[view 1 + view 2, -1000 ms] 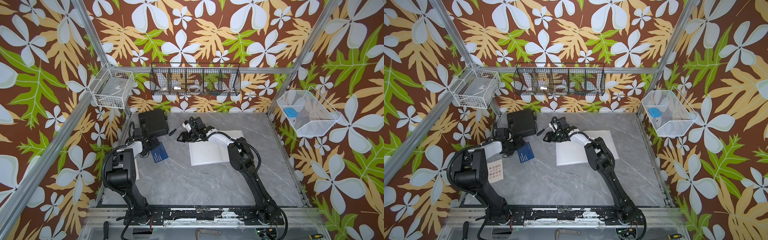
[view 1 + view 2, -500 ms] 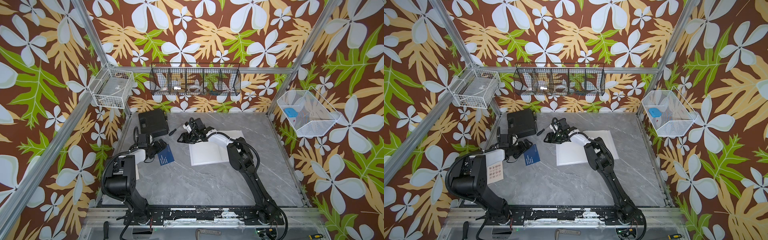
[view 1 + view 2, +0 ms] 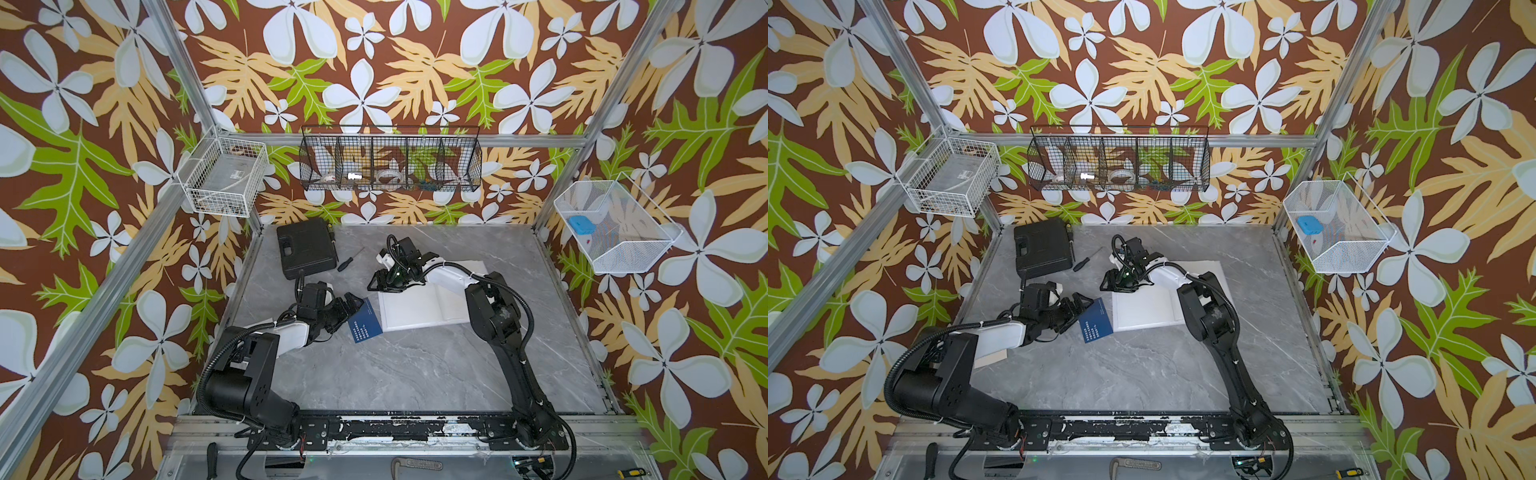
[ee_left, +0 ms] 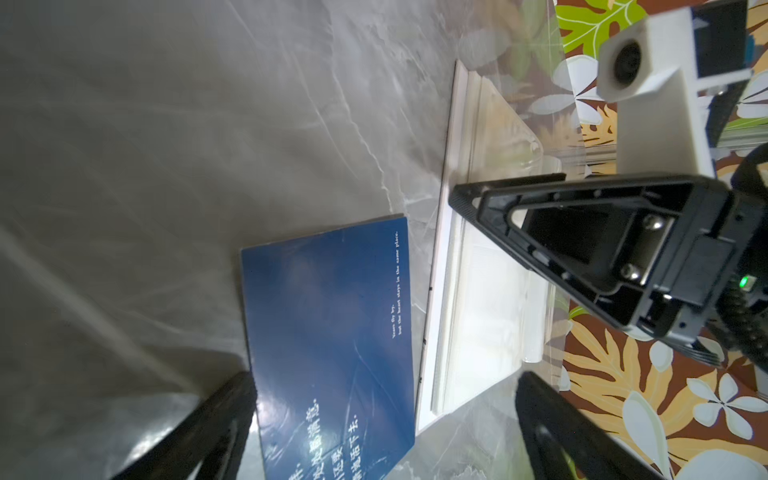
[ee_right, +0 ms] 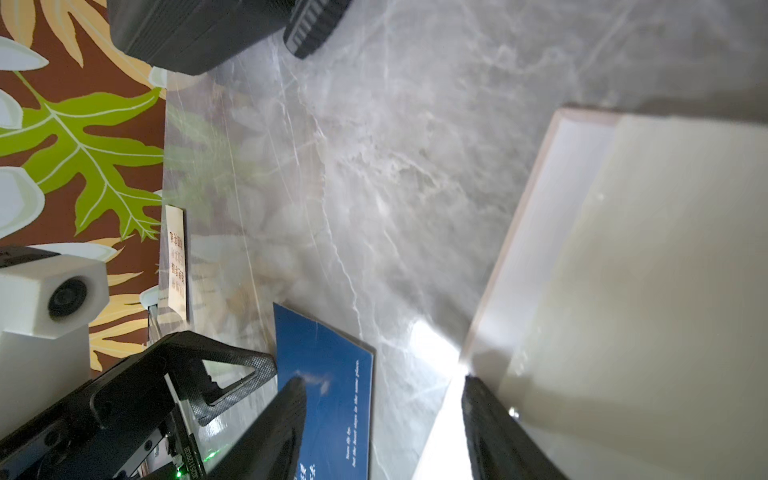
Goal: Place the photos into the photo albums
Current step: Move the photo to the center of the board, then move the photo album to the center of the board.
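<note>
Blue card (image 3: 365,326) flat on tabletop (image 3: 415,374) beside album (image 3: 415,309).
Left fingers (image 4: 224,411) wide, empty; right fingers (image 5: 282,415) parted, maybe touching album.

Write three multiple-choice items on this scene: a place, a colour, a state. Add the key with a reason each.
1. Where is the navy card?
A. on the table beside the album
B. inside the album
C. leaning on the back wall
2. What colour is the closed case at the table's back?
A. white
B. black
C. red
3. How is the album?
A. shut
B. standing on edge
C. open, lying flat
Key: 1 A, the card lies on the grey top by the album's edge; 2 B, its lid is black; 3 C, blank white pages face up.
</note>
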You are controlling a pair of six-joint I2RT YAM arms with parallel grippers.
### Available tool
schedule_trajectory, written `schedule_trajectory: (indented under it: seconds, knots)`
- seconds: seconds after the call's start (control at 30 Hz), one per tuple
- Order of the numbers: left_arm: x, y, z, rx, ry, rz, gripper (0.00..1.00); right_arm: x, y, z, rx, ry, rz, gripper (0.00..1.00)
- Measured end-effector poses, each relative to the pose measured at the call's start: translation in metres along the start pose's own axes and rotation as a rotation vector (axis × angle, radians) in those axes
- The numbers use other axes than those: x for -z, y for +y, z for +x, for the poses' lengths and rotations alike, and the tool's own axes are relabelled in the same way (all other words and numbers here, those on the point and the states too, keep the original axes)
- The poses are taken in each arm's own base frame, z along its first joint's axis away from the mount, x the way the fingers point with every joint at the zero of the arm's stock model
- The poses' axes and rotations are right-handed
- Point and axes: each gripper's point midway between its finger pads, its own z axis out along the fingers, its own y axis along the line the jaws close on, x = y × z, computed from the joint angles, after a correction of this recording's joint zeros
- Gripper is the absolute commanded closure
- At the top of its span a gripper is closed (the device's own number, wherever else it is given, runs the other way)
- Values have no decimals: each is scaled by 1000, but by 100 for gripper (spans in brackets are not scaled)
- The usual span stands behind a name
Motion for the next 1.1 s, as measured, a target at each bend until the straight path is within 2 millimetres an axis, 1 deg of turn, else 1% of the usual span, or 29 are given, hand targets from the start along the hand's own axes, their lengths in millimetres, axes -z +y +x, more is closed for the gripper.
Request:
schedule_trajectory:
  seconds: [0.13,0.3,0.37,0.43,0.53,0.63,0.77,0.9,1.1]
  knots:
    - [0,-1,-3,0,13,-43,0,8,-3,15,16,24,3,44]
    - [-4,1,-14,-101,37,-127,0,11,1,34,39,50,7,44]
    - [-6,3,-19,-145,46,-155,0,11,4,43,42,62,14,44]
    - [-7,7,-26,-171,49,-172,0,9,7,48,52,65,19,42]
    - [-3,14,-35,-188,39,-178,0,2,11,56,64,68,16,40]
    - [-1,19,-38,-192,39,-160,0,-1,12,58,47,46,19,37]
    - [-4,17,-38,-221,41,-124,0,-4,13,55,16,25,2,37]
    - [-5,16,-37,-238,30,-98,0,-13,18,45,34,-5,-39,37]
    - [-8,18,-35,-245,30,-68,0,-20,25,37,55,-11,-60,37]
